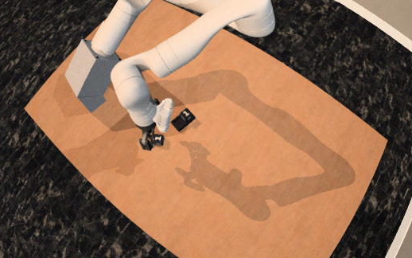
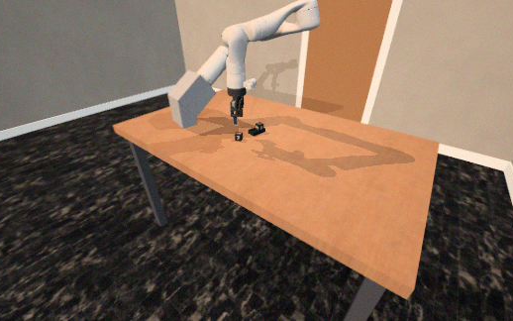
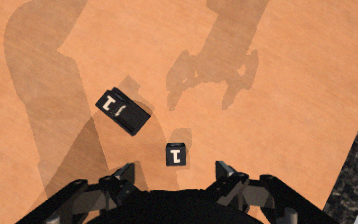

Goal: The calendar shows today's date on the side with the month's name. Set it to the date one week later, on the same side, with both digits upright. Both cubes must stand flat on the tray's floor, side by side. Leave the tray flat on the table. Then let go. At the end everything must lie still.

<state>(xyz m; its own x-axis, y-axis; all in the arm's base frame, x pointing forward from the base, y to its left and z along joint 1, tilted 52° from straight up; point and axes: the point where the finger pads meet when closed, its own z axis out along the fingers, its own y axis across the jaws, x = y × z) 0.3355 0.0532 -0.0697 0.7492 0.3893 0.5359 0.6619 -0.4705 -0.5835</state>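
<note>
A black cube (image 1: 158, 139) (image 2: 239, 136) (image 3: 175, 154) sits loose on the table with a white 1 on its top. Its side digit is too small to read surely. The black tray (image 1: 180, 125) (image 2: 254, 133) (image 3: 136, 121) lies on the table beside it. A second black cube (image 1: 187, 114) (image 2: 259, 126) (image 3: 109, 103) is at one end of the tray, a white 1 on top and another light mark on a side. The month's name is not readable. My gripper (image 2: 235, 122) (image 3: 175, 171) is open and empty, pointing down above the table near the loose cube.
A grey box-shaped block (image 1: 86, 73) (image 2: 189, 99) stands by the arm's lower part at one end of the table (image 1: 295, 199) (image 2: 343, 198). Arm shadows cross the table top. In the wrist view, a table edge runs down the right side.
</note>
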